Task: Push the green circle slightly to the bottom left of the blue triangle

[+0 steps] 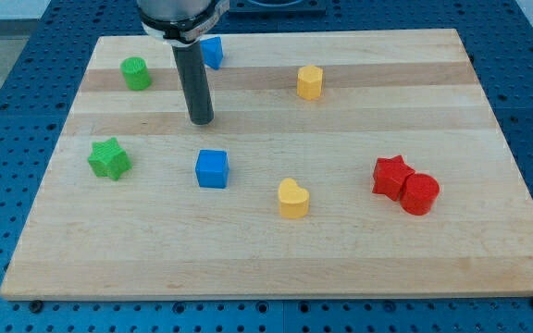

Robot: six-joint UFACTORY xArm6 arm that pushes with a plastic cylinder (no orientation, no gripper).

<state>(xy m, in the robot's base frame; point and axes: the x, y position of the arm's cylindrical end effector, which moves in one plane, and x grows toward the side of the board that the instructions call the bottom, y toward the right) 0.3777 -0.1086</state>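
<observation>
The pale wooden board point(276, 259) is the only thing holding anything, and eight small plastic blocks lie spread on it, none stacked.

There are two green blocks: the green circle point(136, 73), a short cylinder, sits near the top left corner, and a green star point(109, 158) lies close to the left edge about halfway down. There are two blue blocks: the blue triangle point(212, 52) rests right against the top edge, left of centre and partly hidden behind the rod, so its shape is hard to make out; a blue cube point(212, 169) sits left of the middle of the board. There are two yellow blocks: a yellow hexagon point(310, 82) near the top edge just right of centre, and a yellow heart point(293, 198) below the middle, toward the bottom edge. There are two red blocks toward the right edge: a red star point(390, 176) and a red cylinder point(420, 194), touching each other.

The arm comes in from the top edge, its dark rod standing upright. My tip point(201, 121) rests on the board between the green circle and the yellow hexagon, below the blue triangle and above the blue cube, touching none of them. The green circle lies to the tip's upper left, apart from it. The arm carries no jaws, only the rod, so nothing is grasped.
</observation>
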